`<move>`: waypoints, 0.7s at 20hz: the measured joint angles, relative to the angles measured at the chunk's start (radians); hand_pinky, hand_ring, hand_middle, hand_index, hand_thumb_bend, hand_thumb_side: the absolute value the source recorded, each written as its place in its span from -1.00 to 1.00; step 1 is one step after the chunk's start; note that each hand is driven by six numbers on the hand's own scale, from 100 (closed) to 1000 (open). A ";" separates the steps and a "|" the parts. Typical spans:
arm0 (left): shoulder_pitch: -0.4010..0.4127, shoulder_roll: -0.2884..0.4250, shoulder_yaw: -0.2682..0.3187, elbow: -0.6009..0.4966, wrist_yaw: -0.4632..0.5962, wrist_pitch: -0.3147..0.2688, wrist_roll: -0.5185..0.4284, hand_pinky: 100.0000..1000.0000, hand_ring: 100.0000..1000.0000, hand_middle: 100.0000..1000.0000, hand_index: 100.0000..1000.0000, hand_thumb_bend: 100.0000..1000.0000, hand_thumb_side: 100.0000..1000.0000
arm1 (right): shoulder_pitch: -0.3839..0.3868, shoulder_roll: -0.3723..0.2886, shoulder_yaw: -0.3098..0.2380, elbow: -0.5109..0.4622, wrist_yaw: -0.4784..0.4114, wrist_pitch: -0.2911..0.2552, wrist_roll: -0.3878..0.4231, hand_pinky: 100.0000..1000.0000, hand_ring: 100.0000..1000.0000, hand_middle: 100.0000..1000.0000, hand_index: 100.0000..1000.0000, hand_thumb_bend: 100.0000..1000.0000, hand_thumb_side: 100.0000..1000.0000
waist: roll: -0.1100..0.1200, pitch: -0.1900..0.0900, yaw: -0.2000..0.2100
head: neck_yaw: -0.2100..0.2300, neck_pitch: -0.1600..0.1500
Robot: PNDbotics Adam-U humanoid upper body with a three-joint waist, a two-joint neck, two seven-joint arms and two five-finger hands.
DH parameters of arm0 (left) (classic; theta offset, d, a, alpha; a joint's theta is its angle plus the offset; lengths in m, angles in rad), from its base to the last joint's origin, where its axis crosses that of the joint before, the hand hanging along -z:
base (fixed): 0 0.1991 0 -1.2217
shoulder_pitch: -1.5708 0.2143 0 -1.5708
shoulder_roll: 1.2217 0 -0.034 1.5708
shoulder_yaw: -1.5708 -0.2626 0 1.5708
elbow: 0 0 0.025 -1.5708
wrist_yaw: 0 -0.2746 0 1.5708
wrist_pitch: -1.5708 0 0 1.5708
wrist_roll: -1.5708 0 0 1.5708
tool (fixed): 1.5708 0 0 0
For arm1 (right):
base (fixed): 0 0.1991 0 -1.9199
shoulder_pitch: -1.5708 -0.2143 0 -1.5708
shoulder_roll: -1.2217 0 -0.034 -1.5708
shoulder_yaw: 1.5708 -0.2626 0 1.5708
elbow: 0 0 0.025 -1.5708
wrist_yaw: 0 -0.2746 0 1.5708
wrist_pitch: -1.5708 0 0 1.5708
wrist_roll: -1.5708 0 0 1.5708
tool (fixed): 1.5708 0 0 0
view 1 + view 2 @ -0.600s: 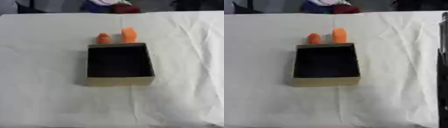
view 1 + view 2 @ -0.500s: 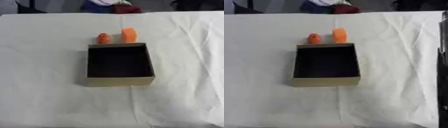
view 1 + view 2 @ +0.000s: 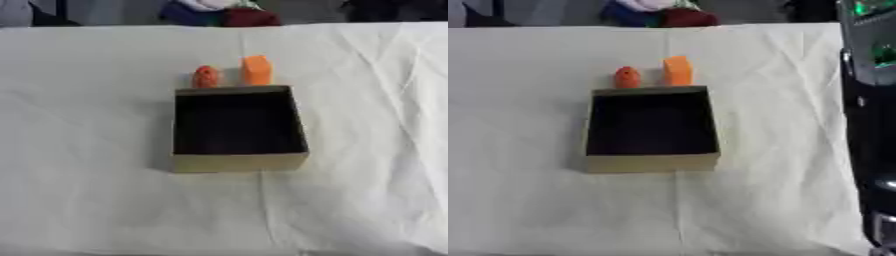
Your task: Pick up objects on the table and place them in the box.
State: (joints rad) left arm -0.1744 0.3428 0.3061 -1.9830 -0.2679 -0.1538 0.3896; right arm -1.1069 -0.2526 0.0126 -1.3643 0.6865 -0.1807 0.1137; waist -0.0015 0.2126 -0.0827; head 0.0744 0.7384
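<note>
White cloth (image 3: 87, 150) covers the table. Open box (image 3: 238, 162) sits centred; orange block (image 3: 256, 70) and rounded orange object (image 3: 206, 77) stand beside its 12 o'clock wall. Only the right eye view shows dark equipment (image 3: 872, 125) at 3 o'clock. Only part of the right hand is visible.

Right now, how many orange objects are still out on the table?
2. A rounded orange piece and a taller orange block to its right, both just behind the box's far wall. The box's dark inside shows nothing, though something could be hidden there.
</note>
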 measured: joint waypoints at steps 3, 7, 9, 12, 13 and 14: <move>0.000 0.000 0.000 0.000 0.000 0.000 -0.002 0.45 0.00 0.18 0.50 -1.00 0.68 | -0.081 0.006 0.009 0.142 0.109 -0.043 -0.002 0.59 0.43 0.34 0.47 -1.00 0.81 | 0.000 0.003 0.003 | -0.007 0.001; 0.000 0.000 -0.001 0.000 0.004 -0.001 -0.005 0.45 0.00 0.18 0.50 -1.00 0.67 | -0.165 0.041 -0.020 0.326 0.252 -0.071 -0.032 0.60 0.43 0.35 0.47 -1.00 0.83 | 0.001 0.003 0.013 | -0.016 0.009; 0.000 0.000 -0.001 0.000 0.004 -0.001 -0.006 0.45 0.00 0.18 0.50 -1.00 0.67 | -0.202 0.065 -0.047 0.412 0.323 -0.065 -0.058 0.60 0.44 0.35 0.48 -1.00 0.85 | 0.003 0.003 0.017 | -0.018 0.009; 0.000 0.000 -0.004 0.000 0.007 -0.004 -0.010 0.45 0.00 0.18 0.50 -1.00 0.67 | -0.243 0.102 -0.091 0.524 0.430 -0.044 -0.103 0.59 0.47 0.38 0.49 -1.00 0.88 | 0.005 0.002 0.023 | -0.024 0.009; 0.000 0.000 -0.006 0.000 0.008 -0.004 -0.010 0.45 0.00 0.18 0.50 -1.00 0.67 | -0.254 0.113 -0.104 0.558 0.468 -0.037 -0.117 0.59 0.47 0.38 0.49 -1.00 0.90 | 0.005 0.002 0.023 | -0.025 0.009; 0.000 0.000 -0.007 0.000 0.009 -0.004 -0.011 0.45 0.00 0.18 0.50 -1.00 0.67 | -0.264 0.124 -0.116 0.592 0.507 -0.031 -0.130 0.59 0.48 0.39 0.49 -1.00 0.92 | 0.005 0.002 0.024 | -0.026 0.009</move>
State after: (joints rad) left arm -0.1748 0.3428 0.2993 -1.9830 -0.2589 -0.1574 0.3787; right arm -1.3711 -0.1286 -0.1034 -0.7719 1.1932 -0.2116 -0.0167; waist 0.0037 0.2144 -0.0589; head 0.0486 0.7475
